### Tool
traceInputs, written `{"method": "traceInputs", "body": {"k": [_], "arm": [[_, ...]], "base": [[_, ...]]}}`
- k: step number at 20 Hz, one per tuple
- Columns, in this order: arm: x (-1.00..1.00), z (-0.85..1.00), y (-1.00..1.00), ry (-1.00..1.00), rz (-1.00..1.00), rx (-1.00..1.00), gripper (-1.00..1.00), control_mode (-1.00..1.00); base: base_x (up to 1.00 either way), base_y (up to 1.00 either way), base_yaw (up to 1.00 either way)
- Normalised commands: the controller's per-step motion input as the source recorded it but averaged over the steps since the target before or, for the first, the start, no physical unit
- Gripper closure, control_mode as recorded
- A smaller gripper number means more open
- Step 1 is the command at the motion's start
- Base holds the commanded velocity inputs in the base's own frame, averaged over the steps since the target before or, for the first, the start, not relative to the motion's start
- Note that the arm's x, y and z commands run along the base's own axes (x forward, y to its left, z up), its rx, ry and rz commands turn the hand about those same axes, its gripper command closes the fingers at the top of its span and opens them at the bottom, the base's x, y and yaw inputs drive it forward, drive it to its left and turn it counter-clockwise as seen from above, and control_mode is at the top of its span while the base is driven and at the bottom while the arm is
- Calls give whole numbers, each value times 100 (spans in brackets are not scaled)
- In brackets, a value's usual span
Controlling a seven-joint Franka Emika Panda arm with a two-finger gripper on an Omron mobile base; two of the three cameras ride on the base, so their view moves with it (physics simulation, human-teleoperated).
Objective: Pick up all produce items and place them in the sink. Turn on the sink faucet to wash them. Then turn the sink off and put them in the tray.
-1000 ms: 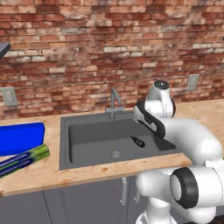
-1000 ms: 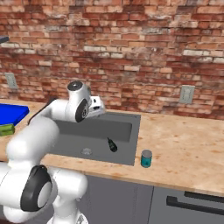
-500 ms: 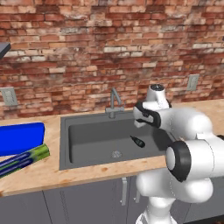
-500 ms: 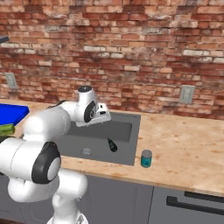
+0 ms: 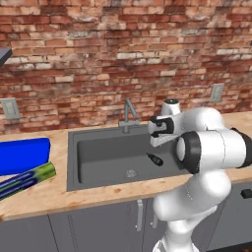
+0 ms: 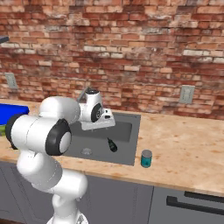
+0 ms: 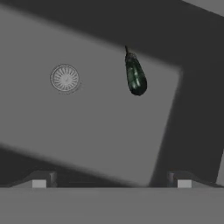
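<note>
A: Where's the produce?

B: One dark teardrop piece [image 7: 135, 76] lying on the sink [image 5: 98, 152] floor, right half, away from the drain [image 7: 64, 78] and short of the right wall; nothing touching it. Also visible from the sides [image 5: 155, 159] [image 6: 112, 145].

A: Gripper?

B: Gripper [image 7: 111, 181] hangs over the basin, looking down; tips set wide apart, nothing between them — open and empty.

A: Rest of the scene?

B: Faucet [image 5: 129, 114] at the back rim, no water visible; blue tray [image 5: 23, 155] on the counter left of the sink, striped box [image 5: 27, 178] just in front of it; teal can [image 6: 146, 158] on the counter right of the sink.

A: How will it handle?

B: Judging only — small, probably light, firm-skinned, smooth and glossy, so likely slippery, more so once wet; tapered shape could squirt out of a pinch near the thin stem end. Best hold looks like across the fat middle, fingers square to the long axis; it lies flat, so tips must reach nearly to the basin floor.
</note>
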Motion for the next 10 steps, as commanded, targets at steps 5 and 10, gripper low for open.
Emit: {"method": "traceInputs", "body": {"k": [5, 10], "arm": [[31, -42, -13, 8, -2, 0, -100, -100], [34, -45, -12, 7, 0, 0, -100, -100]], "base": [[0, 0, 0], [0, 0, 0]]}}
